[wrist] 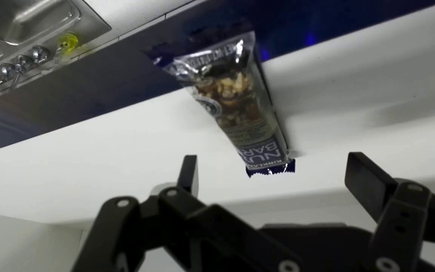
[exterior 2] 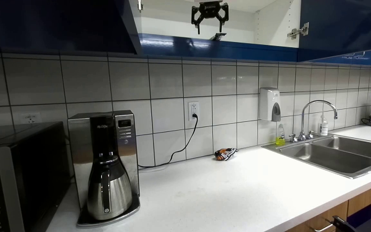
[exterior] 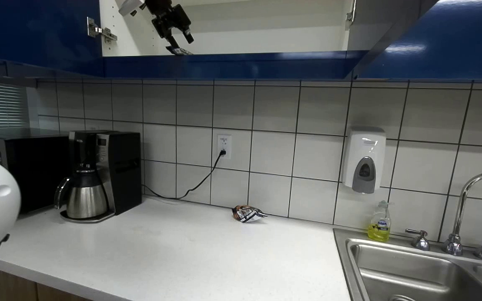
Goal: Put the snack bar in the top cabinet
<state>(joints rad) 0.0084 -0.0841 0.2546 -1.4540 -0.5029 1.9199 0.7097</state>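
Note:
The snack bar (wrist: pixel 240 105), in a clear and dark blue wrapper, lies on the white floor of the open top cabinet (exterior: pixel 232 65). One end reaches over the cabinet's blue front edge (wrist: pixel 100 102). The bar also shows small in both exterior views (exterior: pixel 178 51) (exterior 2: pixel 218 36), partly hidden by the front edge. My black gripper (wrist: pixel 272 162) is open, its fingers wide apart and holding nothing. It is inside the cabinet opening, just above the bar, in both exterior views (exterior: pixel 181 41) (exterior 2: pixel 210 31). The bar's inner end lies between the fingers' lines in the wrist view, apart from both.
Blue cabinet doors (exterior: pixel 36 37) (exterior 2: pixel 343 29) stand open on both sides of the opening. Below, the white counter (exterior: pixel 182 251) holds a crumpled snack bag (exterior 2: pixel 225 154), a coffee maker (exterior 2: pixel 108 170) and a microwave (exterior 2: pixel 21 174). A soap dispenser (exterior: pixel 365 161) hangs near the sink (exterior: pixel 343 255).

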